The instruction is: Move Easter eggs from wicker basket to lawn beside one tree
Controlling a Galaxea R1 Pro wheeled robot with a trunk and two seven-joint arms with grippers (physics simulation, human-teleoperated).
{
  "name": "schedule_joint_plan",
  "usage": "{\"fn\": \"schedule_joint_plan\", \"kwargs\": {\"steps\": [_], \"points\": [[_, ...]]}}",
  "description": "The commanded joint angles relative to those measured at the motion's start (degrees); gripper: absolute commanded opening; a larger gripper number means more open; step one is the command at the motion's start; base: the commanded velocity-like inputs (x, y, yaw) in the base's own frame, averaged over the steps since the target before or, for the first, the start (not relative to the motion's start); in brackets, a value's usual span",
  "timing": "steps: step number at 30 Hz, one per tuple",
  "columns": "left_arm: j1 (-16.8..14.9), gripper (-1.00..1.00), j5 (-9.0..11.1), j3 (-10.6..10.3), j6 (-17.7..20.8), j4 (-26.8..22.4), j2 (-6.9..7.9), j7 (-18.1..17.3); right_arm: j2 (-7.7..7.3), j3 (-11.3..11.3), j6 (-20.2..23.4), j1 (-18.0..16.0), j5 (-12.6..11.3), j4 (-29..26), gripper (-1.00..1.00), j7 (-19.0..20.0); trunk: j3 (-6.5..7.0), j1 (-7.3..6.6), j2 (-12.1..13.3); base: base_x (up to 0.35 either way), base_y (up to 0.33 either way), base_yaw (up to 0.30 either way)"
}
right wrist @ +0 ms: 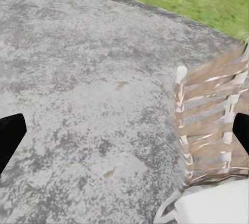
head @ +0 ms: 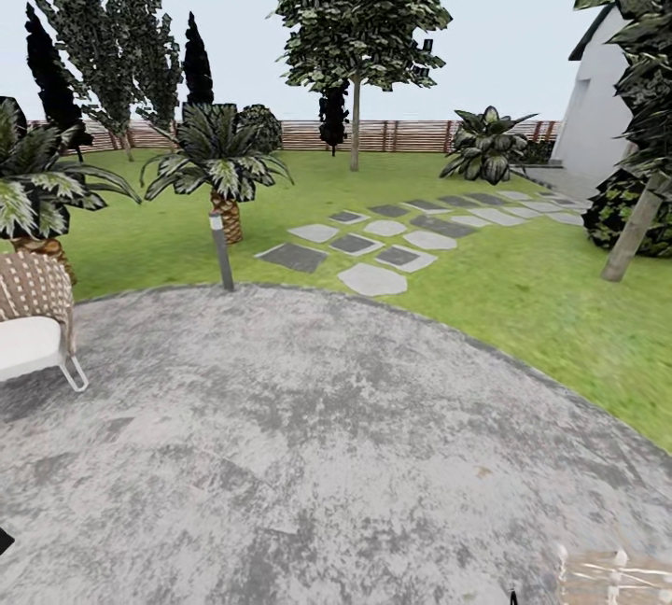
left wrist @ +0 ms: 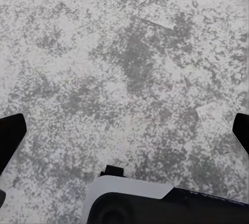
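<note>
I stood on the grey paved patio (head: 308, 437) in transit, so both arms hung low over the paving. The left gripper (left wrist: 124, 130) had its fingers spread wide with nothing between them; the right gripper (right wrist: 124, 130) was likewise released and empty beside a wicker patio chair (right wrist: 212, 115). The lawn (head: 523, 297) and a pale-trunked tree (head: 356, 73) lay ahead by the fence (head: 392, 134). I could make out neither basket nor eggs, so their location remained unconfirmed
</note>
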Motion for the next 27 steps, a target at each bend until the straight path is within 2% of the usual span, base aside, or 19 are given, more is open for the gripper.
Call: {"fn": "schedule_joint_plan", "kwargs": {"steps": [1,27], "points": [[-0.04,1.0,0.08,0.05,-0.16,0.03,-0.01,-0.01,0.01,-0.1,-0.16,-0.05,-0.05,0.02,1.0,0.03,-0.12,0.06,-0.11,0.333,0.0,0.0],[-0.03,1.0,0.08,0.05,-0.24,0.03,-0.01,-0.01,0.01,-0.11,-0.17,-0.05,-0.05,0.02,1.0,0.03,-0.12,0.06,-0.11,0.333,0.0,0.0]]}}
